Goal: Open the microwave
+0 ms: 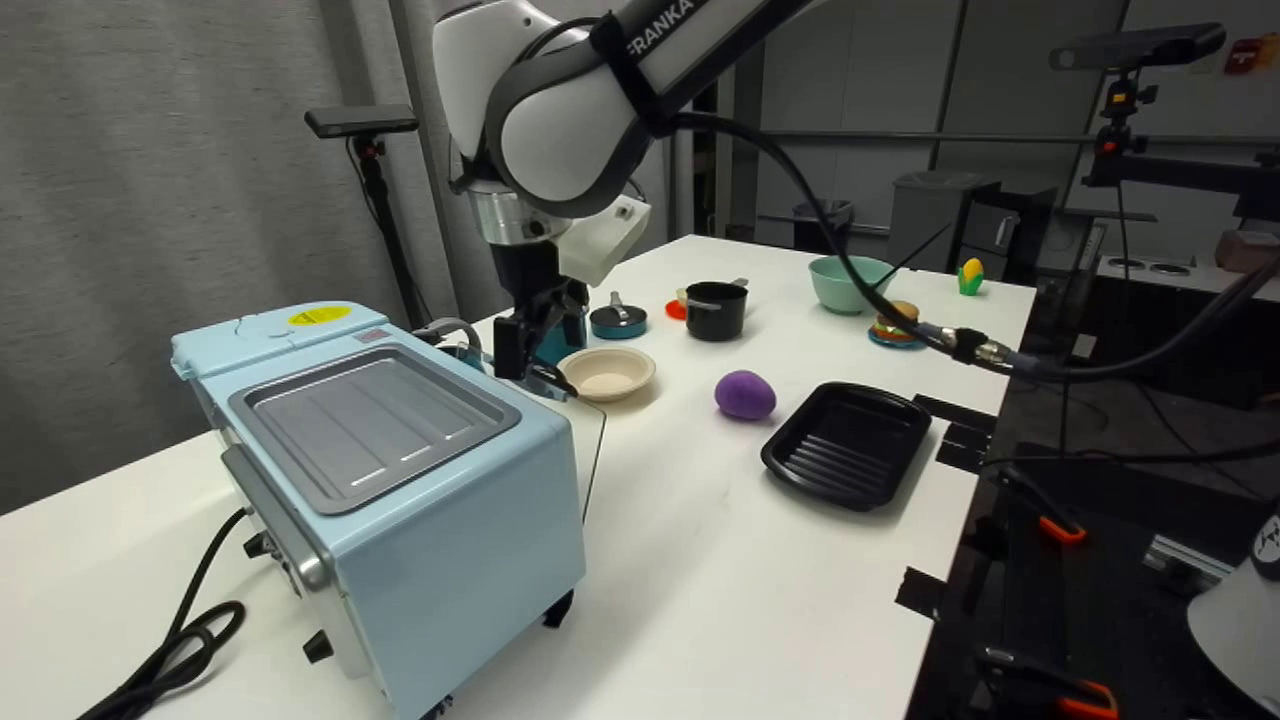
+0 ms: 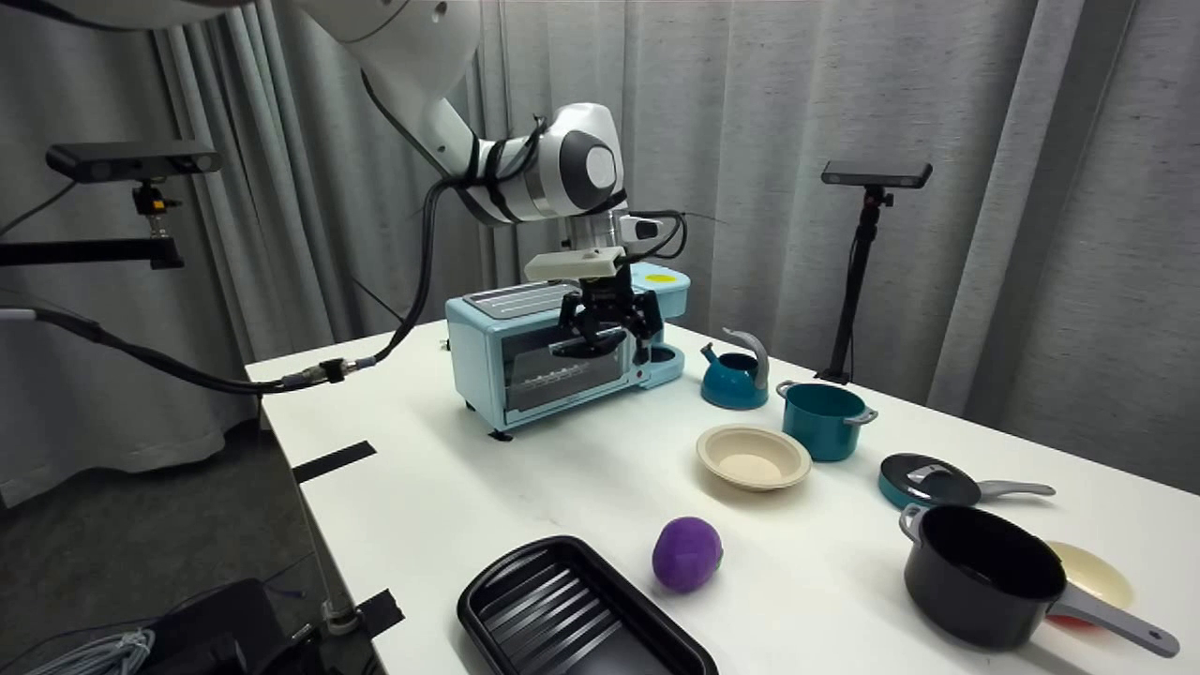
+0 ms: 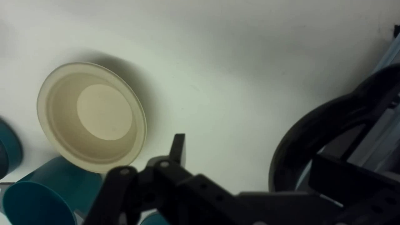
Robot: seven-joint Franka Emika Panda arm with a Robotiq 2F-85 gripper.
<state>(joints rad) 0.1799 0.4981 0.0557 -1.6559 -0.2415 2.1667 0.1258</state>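
Note:
The microwave, a pale blue boxy oven, stands on the white table in both exterior views; only its edge shows in the wrist view. Its dark curved door handle also shows in the wrist view. The door's glass edge shows past the front corner; I cannot tell how far it stands open. My gripper points down at the door, its fingers spread. The handle lies between them: one finger outside, the other on the door side. No firm grip shows.
A beige bowl and a teal pot stand near the gripper, with a blue kettle beside the oven. A purple toy, black tray and black pot lie farther off. A black cord lies behind the oven.

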